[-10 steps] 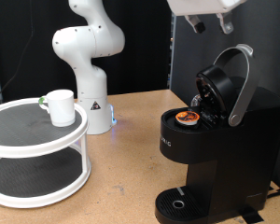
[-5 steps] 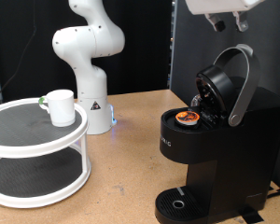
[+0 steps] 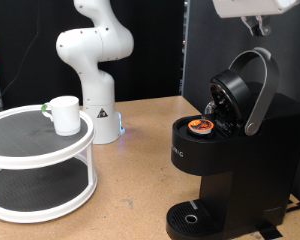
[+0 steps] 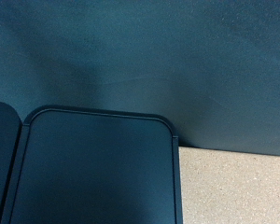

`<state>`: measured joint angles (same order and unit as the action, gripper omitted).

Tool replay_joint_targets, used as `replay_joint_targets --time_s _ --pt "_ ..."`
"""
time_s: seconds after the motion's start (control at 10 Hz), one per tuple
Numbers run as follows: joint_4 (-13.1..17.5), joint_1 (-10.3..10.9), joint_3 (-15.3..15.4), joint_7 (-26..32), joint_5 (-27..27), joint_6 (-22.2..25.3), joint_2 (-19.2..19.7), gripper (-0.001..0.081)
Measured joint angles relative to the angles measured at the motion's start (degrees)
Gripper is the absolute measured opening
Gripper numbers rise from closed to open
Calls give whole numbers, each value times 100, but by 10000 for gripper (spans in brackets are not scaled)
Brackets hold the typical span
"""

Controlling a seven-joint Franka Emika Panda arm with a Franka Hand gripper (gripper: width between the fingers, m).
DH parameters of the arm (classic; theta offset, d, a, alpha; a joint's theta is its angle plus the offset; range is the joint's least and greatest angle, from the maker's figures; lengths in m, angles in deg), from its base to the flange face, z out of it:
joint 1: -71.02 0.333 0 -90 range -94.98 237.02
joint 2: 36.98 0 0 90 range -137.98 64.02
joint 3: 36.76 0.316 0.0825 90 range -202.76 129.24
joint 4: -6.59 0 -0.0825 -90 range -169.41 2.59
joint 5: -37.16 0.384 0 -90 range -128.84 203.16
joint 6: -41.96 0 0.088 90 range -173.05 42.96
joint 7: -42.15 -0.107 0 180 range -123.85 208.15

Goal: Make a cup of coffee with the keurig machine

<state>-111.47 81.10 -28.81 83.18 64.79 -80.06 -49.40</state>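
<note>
In the exterior view, nearest the camera is the round drip tray (image 3: 193, 216) at the foot of the keurig machine (image 3: 225, 160), a glossy black plastic block with a white logo on its front. The tray has no cup on it. Above it the machine's lid (image 3: 233, 96) stands tilted open on its curved silver-grey handle (image 3: 260, 90), and a small pod (image 3: 200, 125) with an orange-brown top sits in the open chamber.

Toward the exterior view's left, the cup (image 3: 64, 114), smooth white ceramic with 1 side handle, stands upright on the top tier of a round white 2-tier stand (image 3: 40, 168), well apart from the machine. Behind it is the white jointed robot arm (image 3: 92, 60) on a pale wooden table (image 3: 130, 190).

Farthest up, at the exterior view's top right, the gripper (image 3: 255, 20) hangs above the lid handle, not touching it; the cup lies far down and to the exterior view's left of it. Only its underside shows, so I cannot tell how the fingers stand, and nothing is seen between them. The wrist view shows only a dark rounded-corner panel (image 4: 93, 173), a dark backdrop and a strip of speckled tabletop.
</note>
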Motion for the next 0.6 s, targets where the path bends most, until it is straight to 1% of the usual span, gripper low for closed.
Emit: replay_joint_targets --time_s 0.1,0.2,0.3,0.6 --pt "2 0 61 -118 -84 -34 64 68" --pt "6 -1 114 -271 -185 -82 134 68" --pt "18 -1 156 -411 -263 -158 223 14" --pt "145 -1 216 -600 -355 -337 493 2"
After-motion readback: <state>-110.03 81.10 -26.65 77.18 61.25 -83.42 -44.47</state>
